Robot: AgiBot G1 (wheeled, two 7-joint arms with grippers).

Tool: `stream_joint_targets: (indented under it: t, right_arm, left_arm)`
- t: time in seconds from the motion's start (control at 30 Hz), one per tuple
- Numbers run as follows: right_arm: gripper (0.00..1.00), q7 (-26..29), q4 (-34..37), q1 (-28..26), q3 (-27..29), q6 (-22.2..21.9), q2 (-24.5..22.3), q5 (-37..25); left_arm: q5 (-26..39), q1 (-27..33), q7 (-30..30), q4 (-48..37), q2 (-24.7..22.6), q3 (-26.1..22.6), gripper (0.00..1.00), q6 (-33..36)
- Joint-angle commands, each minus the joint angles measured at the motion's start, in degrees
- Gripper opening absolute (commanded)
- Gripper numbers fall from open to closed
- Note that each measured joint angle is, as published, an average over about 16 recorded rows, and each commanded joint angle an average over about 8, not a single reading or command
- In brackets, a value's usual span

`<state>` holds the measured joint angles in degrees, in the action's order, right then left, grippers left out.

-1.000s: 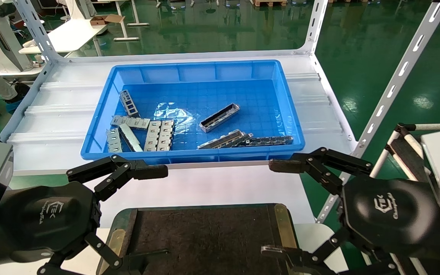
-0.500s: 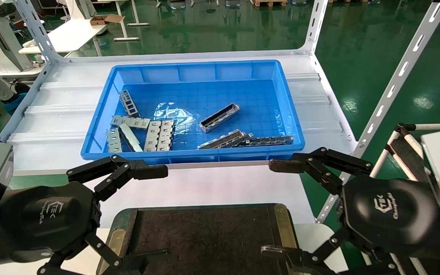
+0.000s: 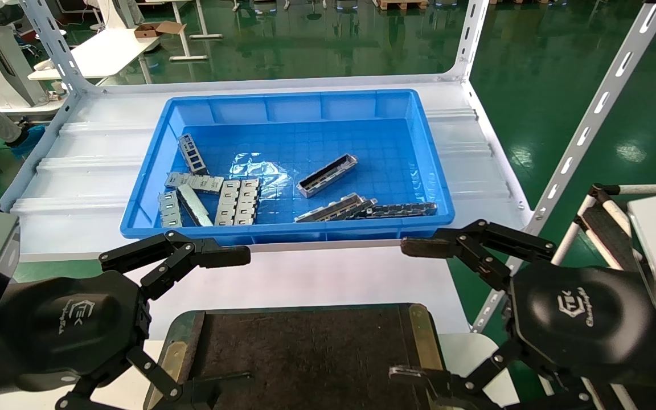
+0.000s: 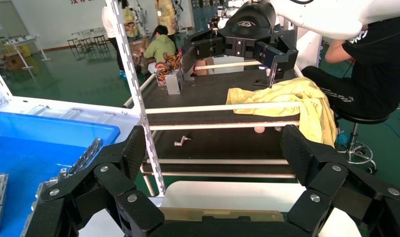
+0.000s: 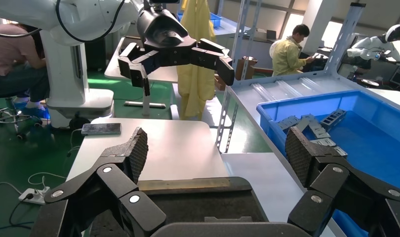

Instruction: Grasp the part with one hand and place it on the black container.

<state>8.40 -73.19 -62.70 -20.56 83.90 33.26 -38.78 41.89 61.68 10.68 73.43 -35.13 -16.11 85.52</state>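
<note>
Part (image 3: 327, 175): silver-grey trough bar, lying diagonal on floor of blue bin (image 3: 430, 171), right of centre, apart from other pieces, untouched. Two more long bars (image 3: 336, 208) near bin's front wall, beside a darker blackish strip (image 3: 399, 210). Flat slotted grey plates (image 3: 239, 201) clustered toward bin's left front; one more slotted piece (image 3: 192, 153) farther back on left.

Bin resting on white tabletop (image 3: 305, 273), inside white slotted shelf frame (image 3: 595, 111).

Black container (image 3: 305, 347) at near edge, below bin: rough black surface bare, dark-green rim, brass strip along right side.

Left hand (image 3: 214, 319) low on left, over container's left edge, fingers spread wide, holding nothing. In left wrist view same hand (image 4: 213, 153) released, both fingers splayed, bin corner off to one side.

Right hand (image 3: 413, 310) low on right, over container's right edge, likewise spread wide and empty. In right wrist view (image 5: 215, 150) fingers apart, container rim between them, bin with plates beyond.

Both hands well short of the part, outside the bin.
</note>
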Motion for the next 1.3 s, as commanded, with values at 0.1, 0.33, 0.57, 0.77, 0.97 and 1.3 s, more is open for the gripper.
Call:
stream_joint_targets:
  t: [0.1, 0.33, 0.57, 0.77, 0.97, 1.3]
  right_arm:
    - [1.0, 0.0, 0.0, 0.0, 0.0, 0.0, 0.0, 0.0]
    - [1.0, -0.01, 0.03, -0.01, -0.01, 0.02, 0.0, 0.0]
    - [1.0, -0.02, 0.03, -0.02, -0.02, 0.02, 0.0, 0.01]
    - [1.0, -0.02, 0.03, -0.02, -0.03, 0.02, 0.0, 0.01]
    - [1.0, -0.02, 0.04, -0.03, -0.03, 0.02, 0.0, 0.01]
    - [1.0, -0.03, 0.04, -0.03, -0.04, 0.01, 0.0, 0.02]
  left_arm:
    - [0.07, 0.03, -0.01, -0.01, -0.04, 0.0, 1.0, -0.1]
    - [1.61, 0.26, -0.19, 0.03, -0.79, -0.43, 1.0, -1.85]
    - [4.26, 0.97, -0.68, -0.79, -2.74, -1.28, 1.0, -4.89]
    - [8.58, 3.67, -1.01, -3.31, -6.29, -2.98, 1.0, -8.77]
    - [12.77, 6.95, -2.02, -7.72, -10.96, -5.14, 1.0, -11.72]
    - [19.79, 13.76, -6.26, -19.42, -19.69, -8.55, 1.0, -16.34]
